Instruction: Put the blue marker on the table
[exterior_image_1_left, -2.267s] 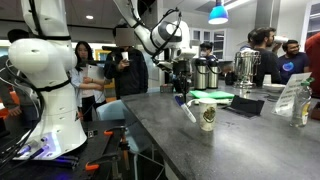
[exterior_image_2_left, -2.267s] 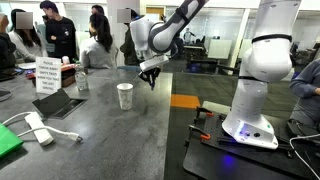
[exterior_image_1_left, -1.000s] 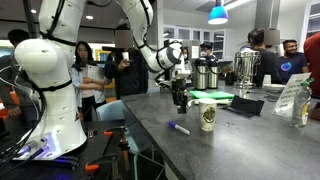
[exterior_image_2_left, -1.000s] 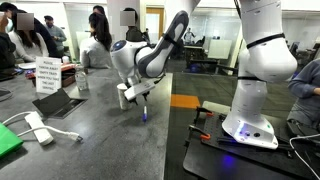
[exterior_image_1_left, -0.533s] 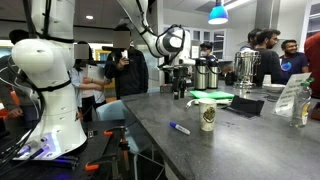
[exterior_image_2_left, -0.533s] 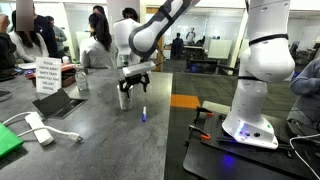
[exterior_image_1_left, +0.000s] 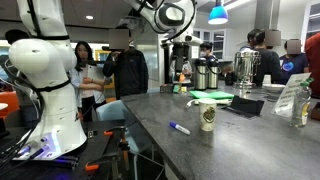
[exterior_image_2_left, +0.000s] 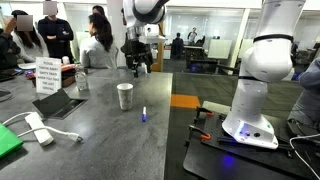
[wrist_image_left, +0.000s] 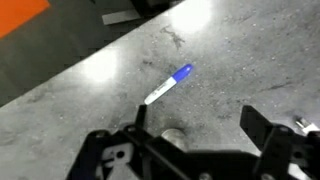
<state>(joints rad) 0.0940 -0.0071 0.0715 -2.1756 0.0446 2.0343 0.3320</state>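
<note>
Your blue marker (exterior_image_1_left: 179, 128) lies flat on the table (exterior_image_1_left: 240, 150), loose, near the paper cup (exterior_image_1_left: 207, 114). Farther back and well above, your gripper (exterior_image_1_left: 183, 75) hangs, jaws spread apart, gripping nothing.

We find bare table (exterior_image_2_left: 100, 140) on every side of the blue marker (exterior_image_2_left: 144, 114), leaving a straight way down from above. The paper cup (exterior_image_2_left: 125, 96) stands near it but apart, the closest obstacle. A white power strip (exterior_image_2_left: 38, 128) lies well apart. The gripper (exterior_image_2_left: 140, 68) hangs high above the surface.
</note>
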